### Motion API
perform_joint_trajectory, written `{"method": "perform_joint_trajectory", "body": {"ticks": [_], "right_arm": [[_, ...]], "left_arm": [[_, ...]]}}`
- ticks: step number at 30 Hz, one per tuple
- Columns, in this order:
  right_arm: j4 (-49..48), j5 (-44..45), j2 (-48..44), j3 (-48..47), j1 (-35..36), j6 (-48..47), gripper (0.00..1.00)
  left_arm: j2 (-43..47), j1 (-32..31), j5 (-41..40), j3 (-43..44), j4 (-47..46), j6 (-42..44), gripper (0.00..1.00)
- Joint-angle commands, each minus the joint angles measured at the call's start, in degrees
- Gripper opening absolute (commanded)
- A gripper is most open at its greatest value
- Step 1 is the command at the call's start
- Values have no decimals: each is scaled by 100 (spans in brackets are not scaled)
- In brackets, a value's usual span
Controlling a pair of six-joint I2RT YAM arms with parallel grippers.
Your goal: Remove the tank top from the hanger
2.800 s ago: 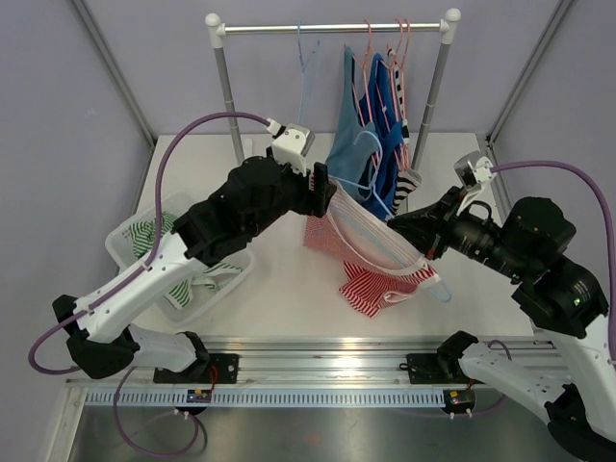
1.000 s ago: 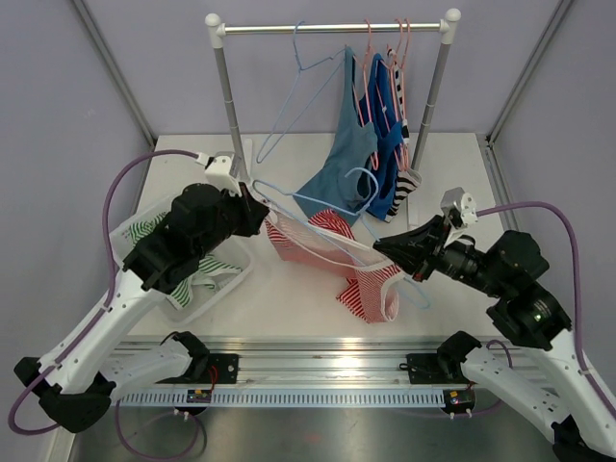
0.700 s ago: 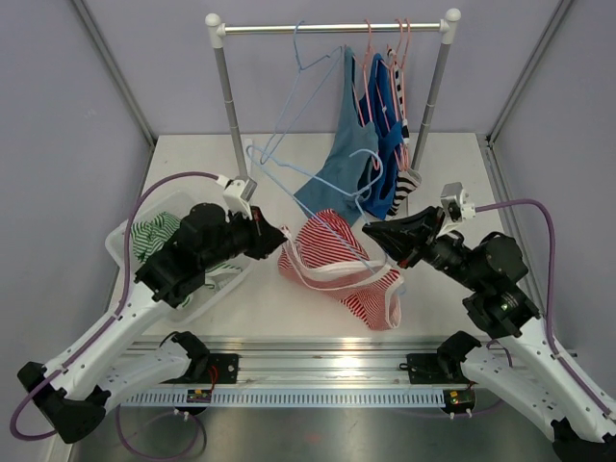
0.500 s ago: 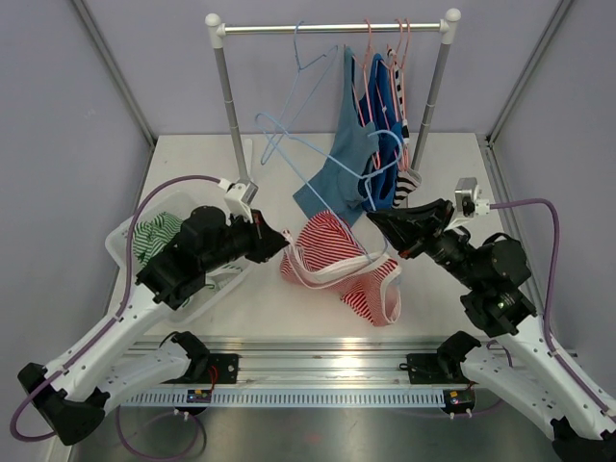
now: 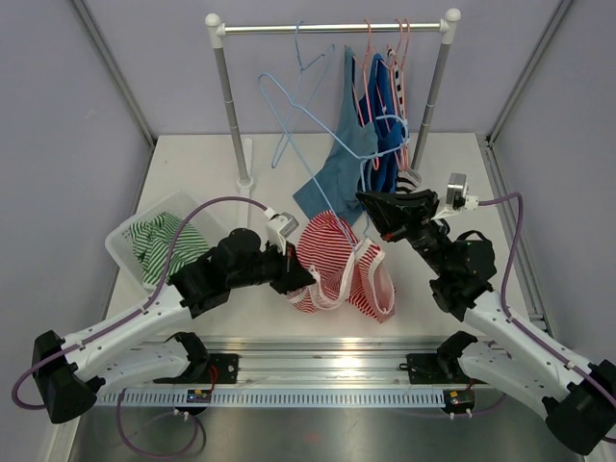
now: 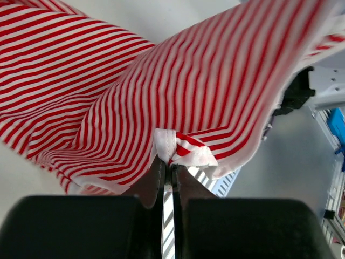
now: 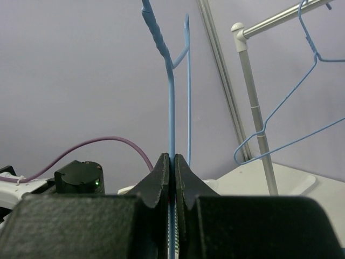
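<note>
So the tank top [image 5: 342, 274] is red-and-white striped with white trim. It's all bunched up and saggy, held up toward 6 o'clock above the table in the overhead view. A folded bit of its white hem is pinched tight in the left gripper [image 6: 167, 162], with the fabric fanning out above. The hanger [image 7: 171, 108] is thin light-blue wire, around 1 o'clock from the tank top. It stands pretty much upright, twisted neck and hook up high, clamped in the right gripper [image 7: 172, 157]. Can't tell if a strap's still caught on it.
</note>
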State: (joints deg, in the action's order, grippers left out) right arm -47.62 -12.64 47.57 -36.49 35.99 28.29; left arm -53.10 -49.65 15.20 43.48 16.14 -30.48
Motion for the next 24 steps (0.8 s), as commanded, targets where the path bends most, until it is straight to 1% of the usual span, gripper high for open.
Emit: {"method": "perform_joint_trajectory", "body": {"ticks": [1,3,4,5,7,8,9,10,11,12,14,15,16,17,18,19,20,22,23,24], "right_arm": [[-1865,112,129,274,-13,247,0],[-1726,140,60,309,-13,55,0],[-1594,192,-45,300,-13,1,0],[-1045,488,-125,266,-13,-34,0],[-322,745,-317,20,-22,-183,0],[647,1024,-371,-146,-13,-210,0],[1066,1114,-406,-487,-13,-280,0],[1383,1150,-424,-630,-13,-341,0],[1978,1228,-415,-918,-22,-429,0],[2323,1473,-398,-1078,-22,-439,0],[2878,1607,-302,-1394,-13,-631,0],[3107,1590,-275,-1535,-13,-693,0],[3449,1607,-162,-1737,-13,-755,0],[4122,1633,-100,-2122,-13,-868,0],[4433,1660,-12,-2291,-13,-939,0],[4671,1756,-2,-2405,-13,-992,0],[4978,1809,-20,-2468,-13,-1062,0],[5130,1949,-3,-2512,-13,-1098,0],[5566,2185,67,-2773,-22,-1141,0],[5788,2292,164,-2932,-13,-1185,0]], "left_arm": [[-25,-168,212,81,-674,33,0],[-34,-186,-60,116,-438,68,0],[-25,-203,-348,134,-341,77,0],[-25,-203,-516,151,-227,86,0],[-42,-212,-1070,222,177,121,0],[-77,-221,-1333,265,344,139,0],[-104,-229,-1492,318,694,174,0],[-165,-238,-1903,379,819,217,0],[-209,-238,-1976,389,986,253,0],[-235,-238,-1977,398,1022,323,0],[-288,-256,-1916,398,1049,350,1],[-288,-273,-1890,398,1066,341,4],[-280,-291,-1881,415,1093,324,14],[-236,-308,-1881,459,1119,315,18],[-201,-343,-1915,494,1232,315,24],[-157,-361,-1950,520,1303,323,44],[-52,-370,-2003,599,1487,323,52],[62,-388,-2258,696,1724,323,66],[124,-388,-2363,766,2013,332,81],[229,-388,-2581,923,2172,341,94]]}}
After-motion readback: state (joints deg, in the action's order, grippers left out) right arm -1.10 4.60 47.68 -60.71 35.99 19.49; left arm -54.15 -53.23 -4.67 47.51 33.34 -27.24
